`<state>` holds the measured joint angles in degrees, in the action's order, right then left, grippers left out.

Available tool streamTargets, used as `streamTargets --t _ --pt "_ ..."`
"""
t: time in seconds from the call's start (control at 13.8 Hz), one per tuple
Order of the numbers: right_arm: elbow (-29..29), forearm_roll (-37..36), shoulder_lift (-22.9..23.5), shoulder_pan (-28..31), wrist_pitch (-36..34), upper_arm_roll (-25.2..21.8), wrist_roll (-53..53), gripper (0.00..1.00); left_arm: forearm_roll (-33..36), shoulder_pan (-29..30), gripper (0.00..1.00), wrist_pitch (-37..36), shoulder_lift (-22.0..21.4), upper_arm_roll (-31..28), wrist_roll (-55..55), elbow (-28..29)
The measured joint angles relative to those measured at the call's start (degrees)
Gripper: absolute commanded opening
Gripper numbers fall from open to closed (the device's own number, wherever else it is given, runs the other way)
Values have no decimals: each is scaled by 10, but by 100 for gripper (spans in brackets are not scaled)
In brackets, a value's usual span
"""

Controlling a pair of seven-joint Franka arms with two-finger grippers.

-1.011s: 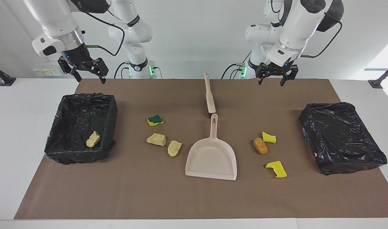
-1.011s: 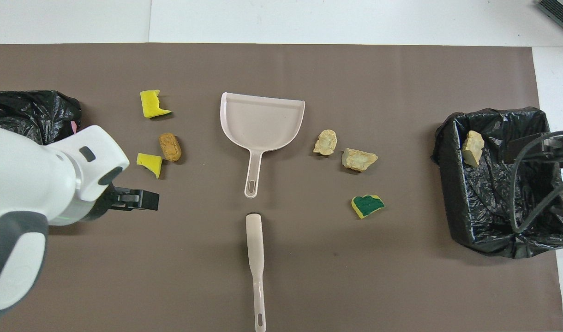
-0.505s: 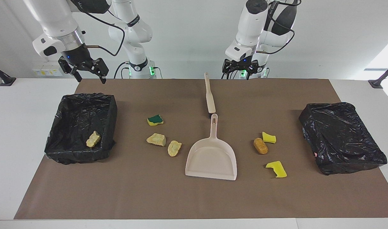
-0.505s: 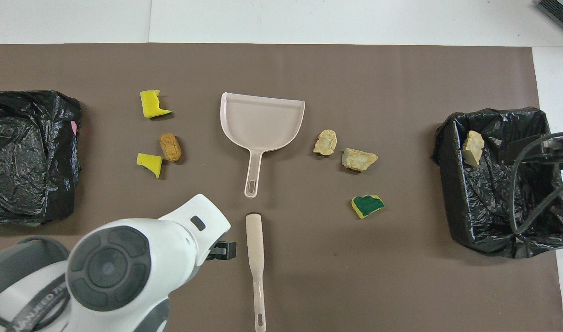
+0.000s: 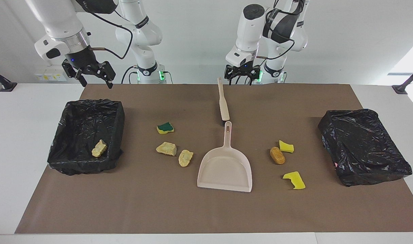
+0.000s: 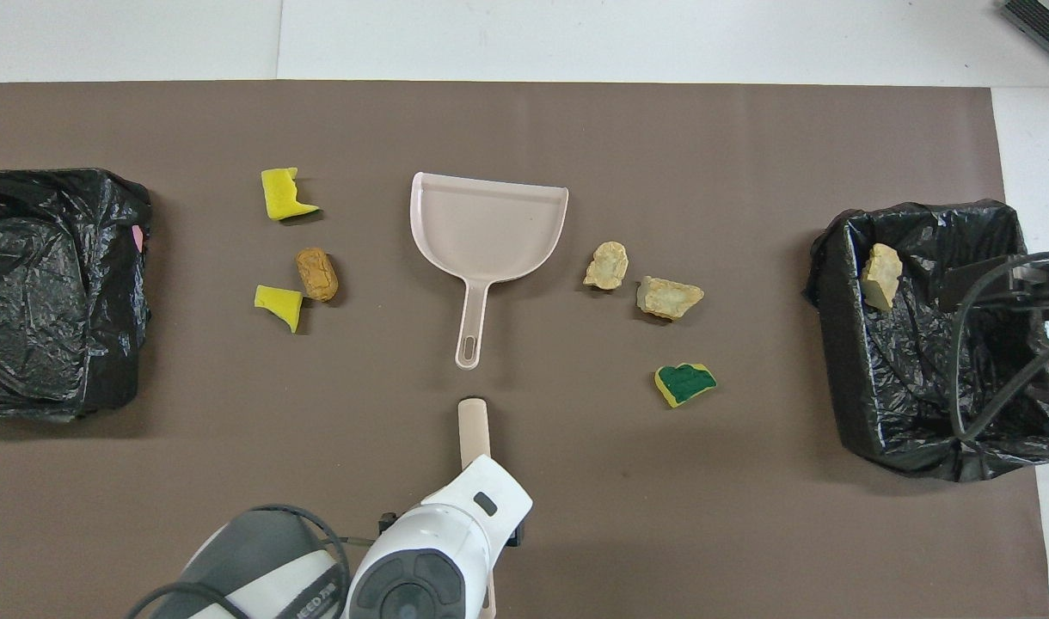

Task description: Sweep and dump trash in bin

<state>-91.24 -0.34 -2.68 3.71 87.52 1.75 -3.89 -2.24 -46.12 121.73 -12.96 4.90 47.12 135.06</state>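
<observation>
At frame top centre, left hand (image 5: 242,75) open, empty, over brush (image 5: 223,101) handle. Right hand (image 5: 88,73) open, empty, waits upper left. Trash (image 5: 166,148) mid-frame around dustpan (image 5: 226,165): probably light, soft; sweep, no gripping.

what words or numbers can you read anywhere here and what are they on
Nothing reads in full.
Left arm's grey band, overhead view: white letters, cut off by the picture's edge, unreadable.
Right arm's dark cover, facing view: white letters, cut off at the top, unreadable.
Yellowish wall plate: too small to read.
Dustpan, brush, bin bags: no text visible.
</observation>
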Motion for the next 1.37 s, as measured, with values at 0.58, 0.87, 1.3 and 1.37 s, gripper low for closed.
streamTargets --t 0.58,0.87,1.3,1.37 --pt "-9 0 -7 0 0 0 0 100 0 -47 100 73 72 0 38 33" --pt "-15 0 -11 -2 0 0 0 100 0 -52 78 74 76 0 39 34" --pt "-19 0 -14 -2 0 0 0 100 0 -61 0 69 76 0 42 34" --pt "-19 0 -14 -3 0 1 0 100 0 -62 0 66 76 -1 40 34"
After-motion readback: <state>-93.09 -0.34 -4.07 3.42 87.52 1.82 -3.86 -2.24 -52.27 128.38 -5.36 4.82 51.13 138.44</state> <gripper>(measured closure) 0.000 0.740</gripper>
